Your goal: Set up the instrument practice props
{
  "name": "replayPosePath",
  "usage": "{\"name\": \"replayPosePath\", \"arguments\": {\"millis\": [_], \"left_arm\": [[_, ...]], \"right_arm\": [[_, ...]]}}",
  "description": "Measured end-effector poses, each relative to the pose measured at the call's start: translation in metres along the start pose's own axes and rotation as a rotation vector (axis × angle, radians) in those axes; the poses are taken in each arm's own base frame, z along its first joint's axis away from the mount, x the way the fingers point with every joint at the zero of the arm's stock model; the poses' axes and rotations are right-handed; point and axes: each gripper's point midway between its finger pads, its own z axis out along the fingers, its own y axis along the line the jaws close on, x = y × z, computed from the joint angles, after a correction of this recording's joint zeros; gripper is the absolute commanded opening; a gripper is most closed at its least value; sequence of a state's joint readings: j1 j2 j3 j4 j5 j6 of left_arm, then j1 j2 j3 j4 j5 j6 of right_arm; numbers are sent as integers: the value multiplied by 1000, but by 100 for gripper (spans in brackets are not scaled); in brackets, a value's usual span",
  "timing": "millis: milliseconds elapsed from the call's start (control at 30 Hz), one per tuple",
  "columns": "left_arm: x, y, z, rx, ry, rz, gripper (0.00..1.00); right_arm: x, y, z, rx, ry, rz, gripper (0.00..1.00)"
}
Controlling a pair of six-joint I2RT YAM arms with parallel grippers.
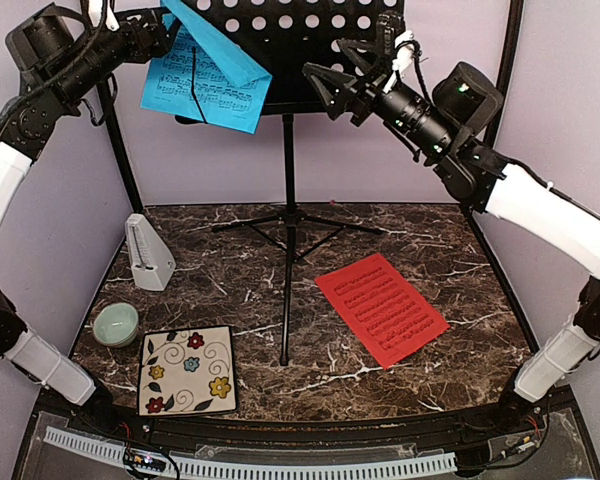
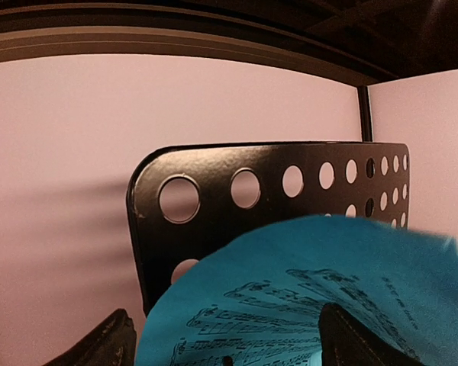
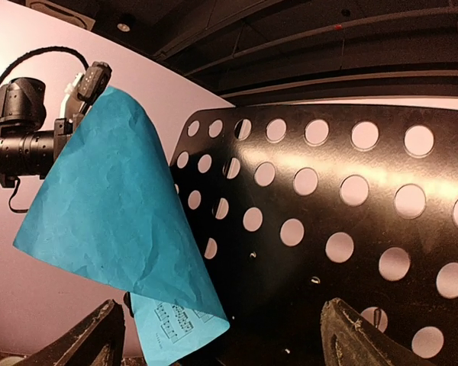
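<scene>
The blue sheet (image 1: 205, 80) hangs curled before the left edge of the music stand (image 1: 290, 60), its top corner at the left gripper (image 1: 163, 25); whether that gripper pinches it I cannot tell. The right gripper (image 1: 328, 68) hovers with its fingers spread by the stand's right side. The red sheet (image 1: 380, 308) lies right of its legs, the metronome (image 1: 148, 253) left.

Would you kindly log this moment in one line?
left gripper: open around blue sheet at stand; right gripper: open; red sheet, metronome: on table

My left pincer (image 2: 225, 335) and right pincer (image 3: 221, 328) were black; I saw white shells on the left arm (image 1: 0, 190) and right arm (image 1: 540, 200), green lights (image 1: 461, 88) on the right.
</scene>
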State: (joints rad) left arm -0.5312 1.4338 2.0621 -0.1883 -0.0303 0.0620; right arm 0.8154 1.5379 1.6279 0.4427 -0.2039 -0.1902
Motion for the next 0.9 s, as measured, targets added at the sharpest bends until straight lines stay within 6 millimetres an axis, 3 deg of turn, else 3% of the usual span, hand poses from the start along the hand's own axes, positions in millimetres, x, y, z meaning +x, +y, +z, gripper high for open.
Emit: {"name": "replayPosePath", "arguments": {"millis": [200,467,733,900], "left_arm": [[0,-11,0,68,20,159,94],[-13,-16,-4,106,7,349,96],[-31,-33,-11,203,-53,446,85],[-34,-43,-10,257,-76,476,66]], "right_arm": [[21,7,-4,-18,54,29,90],[22,9,-5,-30,60,33,89],[19,10,-7,-37,58,40,89],[17,10,-8,-38,56,42,88]]}}
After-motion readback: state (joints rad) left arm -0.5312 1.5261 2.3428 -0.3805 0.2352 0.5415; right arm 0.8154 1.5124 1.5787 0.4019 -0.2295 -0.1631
